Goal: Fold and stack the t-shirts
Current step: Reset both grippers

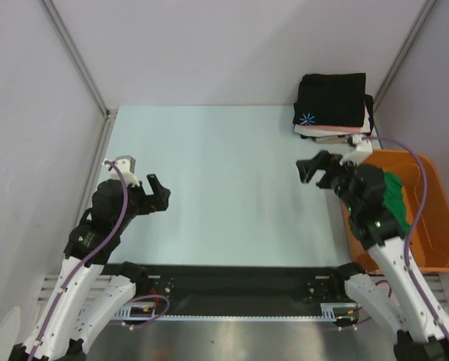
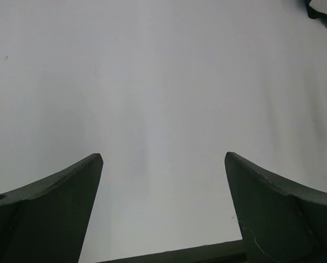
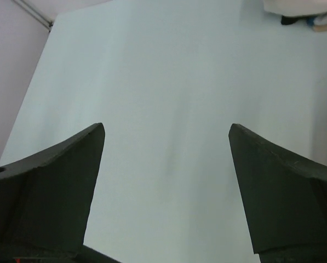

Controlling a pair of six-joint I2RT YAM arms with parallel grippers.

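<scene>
**Progress of the fold-and-stack task.** We find a stack (image 1: 326, 129) of folded shirts in the far right corner of the tabletop (image 1: 224, 150). The black shirt (image 1: 333, 98) lies on top as a neat rectangle, its starburst mark (image 1: 307, 118) at its near left corner. Pale pink and white layers show under its near edge; we cannot count how many garments they make up. The rest of the tabletop carries no cloth in any of the three views. By the right edge stands the orange tub (image 1: 438, 233), and in it we see a crumpled green shirt (image 1: 397, 197), partly hidden behind the right arm. We cannot tell whether more cloth lies beneath it. The left gripper (image 1: 161, 195) hangs over the near left part of the tabletop, its jaws spread wide and nothing between them. The right gripper (image 1: 320, 171) hangs near the right edge, just beside the tub and well short of the stack, likewise wide open and empty. Each wrist view shows only bare surface between the fingers. We judge the task well advanced but unfinished. Several shirts are folded and piled, no fold is in hand, and at least the green shirt remains to be drawn from the tub, spread flat, folded and laid on the stack.
</scene>
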